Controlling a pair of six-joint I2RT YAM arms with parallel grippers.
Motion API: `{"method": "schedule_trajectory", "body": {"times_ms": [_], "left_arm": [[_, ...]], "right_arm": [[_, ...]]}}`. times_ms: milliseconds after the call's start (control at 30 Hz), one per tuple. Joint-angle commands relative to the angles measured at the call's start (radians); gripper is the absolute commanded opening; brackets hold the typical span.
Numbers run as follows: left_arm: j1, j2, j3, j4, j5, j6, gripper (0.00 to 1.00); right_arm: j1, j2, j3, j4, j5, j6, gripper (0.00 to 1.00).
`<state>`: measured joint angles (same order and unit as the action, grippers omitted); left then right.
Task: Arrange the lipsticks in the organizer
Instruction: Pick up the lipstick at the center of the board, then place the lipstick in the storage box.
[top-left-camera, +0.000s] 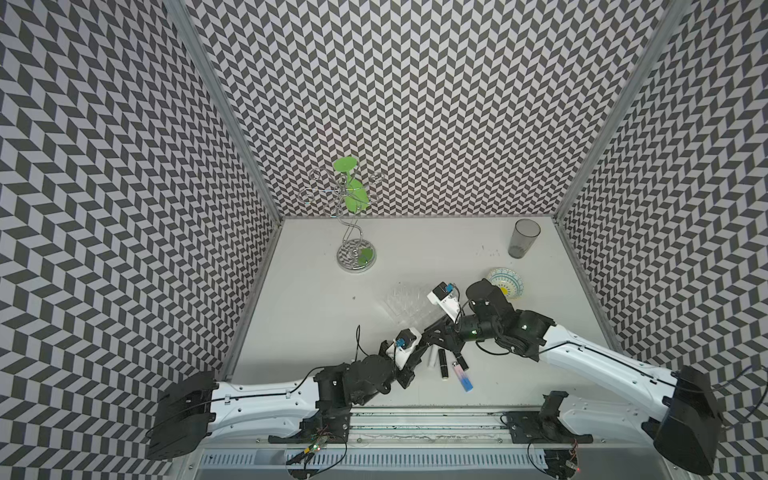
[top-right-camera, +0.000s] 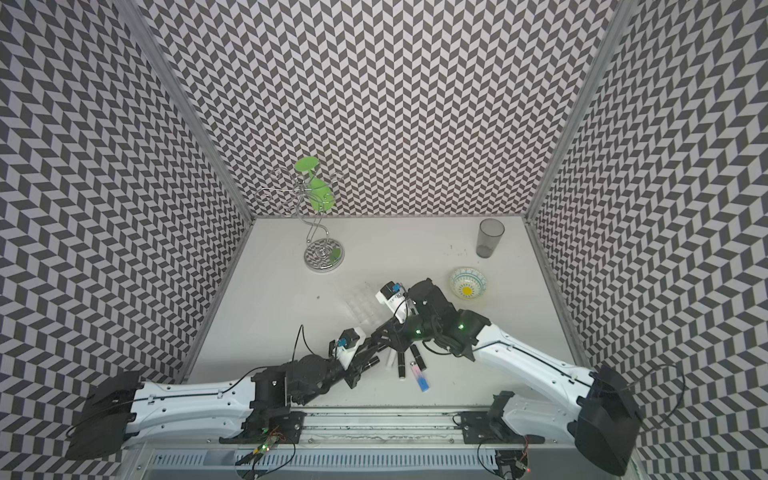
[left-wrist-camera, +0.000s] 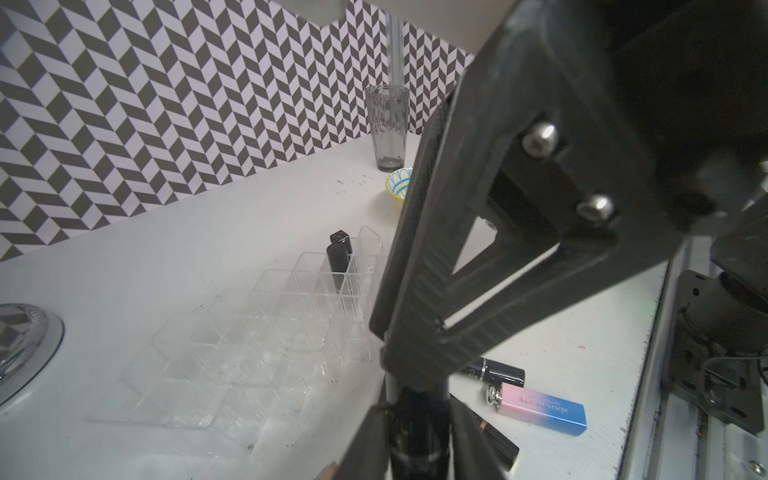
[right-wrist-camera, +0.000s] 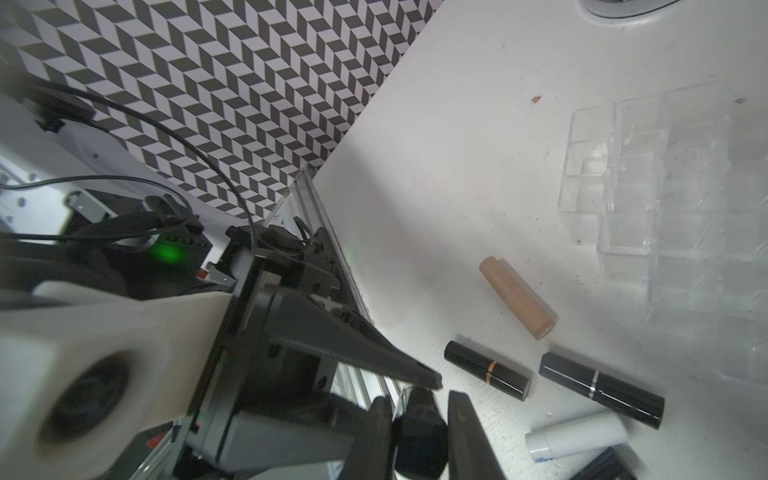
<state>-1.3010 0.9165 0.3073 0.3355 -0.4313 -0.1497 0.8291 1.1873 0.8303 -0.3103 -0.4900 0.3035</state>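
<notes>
My two grippers meet over the table's front middle, around one black lipstick (right-wrist-camera: 419, 440). The right gripper (right-wrist-camera: 417, 436) is shut on one end of it. The left gripper (left-wrist-camera: 417, 432) is open, its fingers flanking the other end with slim gaps. The clear organizer (top-left-camera: 405, 301) lies just behind, with two black lipsticks (left-wrist-camera: 337, 259) standing in a rear corner. Loose lipsticks lie on the table below the grippers: a pink-to-blue one (top-left-camera: 464, 376), a white one (right-wrist-camera: 577, 436), a tan one (right-wrist-camera: 517, 297), a gold-banded black one (right-wrist-camera: 486, 370) and a silver-banded black one (right-wrist-camera: 600, 388).
A grey tumbler (top-left-camera: 523, 239) stands at the back right. A blue-and-yellow bowl (top-left-camera: 507, 282) sits beside the right wrist. A wire stand with green leaves (top-left-camera: 355, 253) stands at the back left. The metal rail (top-left-camera: 415, 419) runs along the table's front edge.
</notes>
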Motion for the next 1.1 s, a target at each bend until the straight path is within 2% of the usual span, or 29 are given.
{"method": "schedule_trajectory", "body": {"times_ms": [0,33,133,200,300,433,567,767,1067], "left_arm": [[0.011,-0.004,0.029,0.019,-0.043,-0.022,0.81],[0.011,-0.007,0.027,0.014,-0.064,-0.035,0.99],[0.022,-0.042,0.019,-0.019,-0.097,-0.086,1.00],[0.052,-0.098,0.008,-0.052,-0.103,-0.164,1.00],[0.138,-0.218,-0.066,0.030,0.009,-0.238,1.00],[0.227,-0.329,-0.167,0.118,0.139,-0.334,1.00],[0.237,-0.372,-0.205,0.079,0.145,-0.354,1.00],[0.248,-0.369,-0.208,0.035,0.141,-0.335,1.00],[0.258,-0.344,-0.220,0.078,0.201,-0.324,1.00]], "right_arm": [[0.001,0.032,0.043,0.006,0.057,-0.022,0.16],[0.001,0.044,0.058,-0.004,0.081,-0.025,0.15],[0.002,0.089,0.135,-0.063,0.192,-0.039,0.15],[0.002,0.128,0.199,-0.114,0.292,-0.049,0.15],[0.001,0.198,0.276,-0.157,0.457,-0.051,0.14],[-0.003,0.296,0.358,-0.176,0.610,-0.054,0.13],[-0.020,0.400,0.451,-0.191,0.746,-0.060,0.11],[-0.094,0.577,0.624,-0.263,0.735,-0.072,0.08],[-0.154,0.606,0.575,-0.189,0.732,-0.076,0.08]]}}
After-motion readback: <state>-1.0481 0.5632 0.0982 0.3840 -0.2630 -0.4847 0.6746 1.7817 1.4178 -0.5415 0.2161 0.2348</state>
